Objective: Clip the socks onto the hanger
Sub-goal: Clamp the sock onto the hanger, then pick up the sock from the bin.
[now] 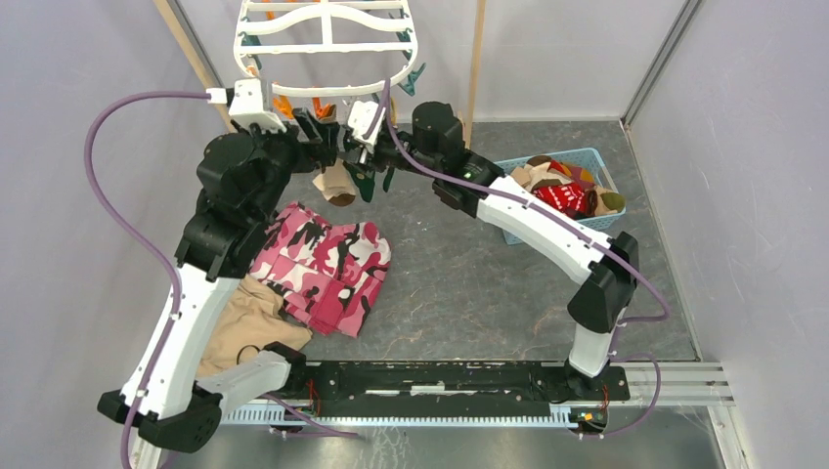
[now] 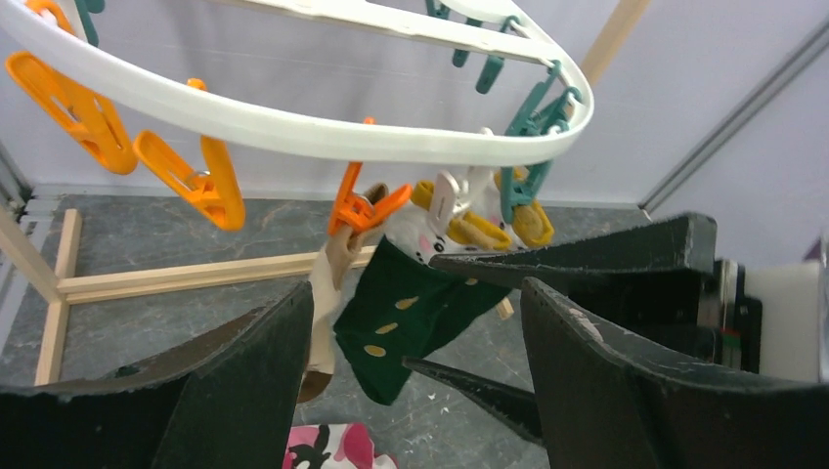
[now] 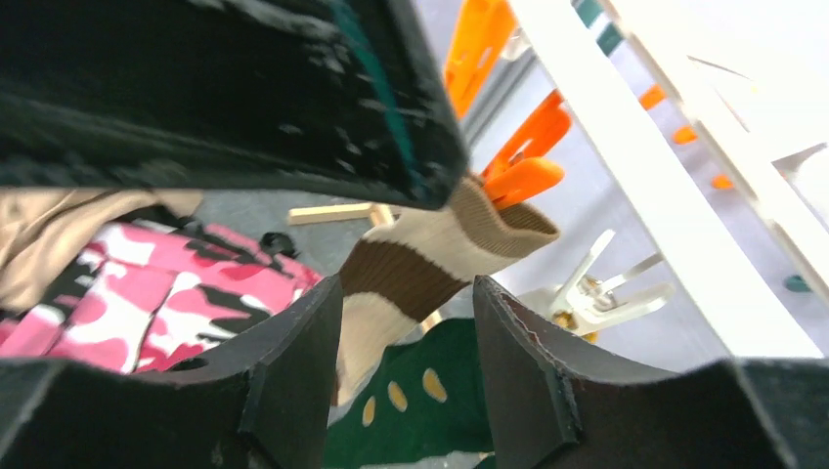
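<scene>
Saw striped sock (image 3: 411, 264) clipped in orange clip (image 2: 367, 210) on hanger (image 1: 327, 44). Green sock (image 2: 411, 313) up at white clip (image 2: 445, 200), bite unclear. Found left gripper (image 2: 415, 293) and right gripper (image 3: 408, 288) spread, empty. Spotted more socks (image 1: 567, 191) waiting in basket (image 1: 577, 151).

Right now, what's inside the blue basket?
A heap of socks: a red patterned sock, tan socks. Anything beneath the heap, and the floor of the basket, is covered.

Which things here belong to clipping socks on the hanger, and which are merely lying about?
Belong to the job:
white clip hanger
brown-striped sock
dark green sock
loose socks in the blue basket

Lying about:
pink camouflage garment
tan cloth
</scene>
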